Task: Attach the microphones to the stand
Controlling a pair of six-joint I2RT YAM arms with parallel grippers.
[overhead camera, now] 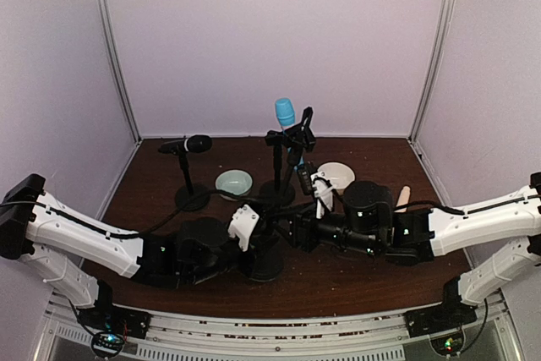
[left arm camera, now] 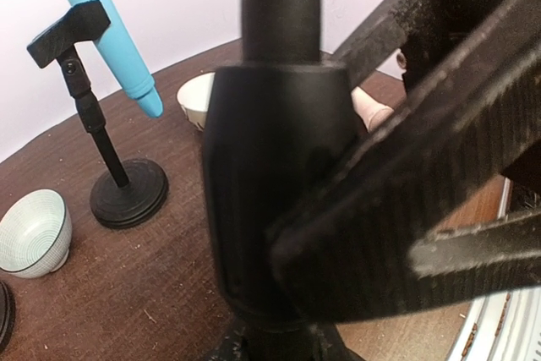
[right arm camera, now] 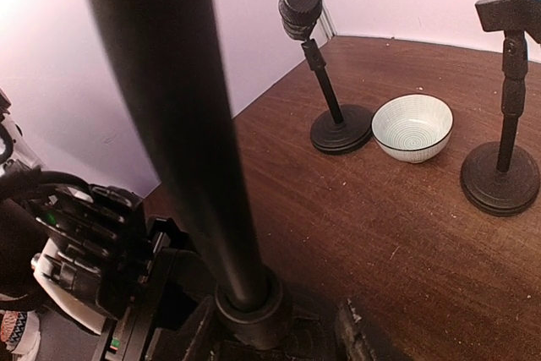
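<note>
Left hand (left arm camera: 308, 154) clamps front stand (left arm camera: 272, 6), beige microphone (overhead camera: 404, 198) well to its right.

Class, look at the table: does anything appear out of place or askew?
The cream microphone lies flat on the table, right of a bowl, while the black microphone sits up on its stand.

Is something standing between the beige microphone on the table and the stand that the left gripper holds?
Yes: the right arm lies across the table between the beige microphone and the stand, reaching up to the stand's pole.
</note>
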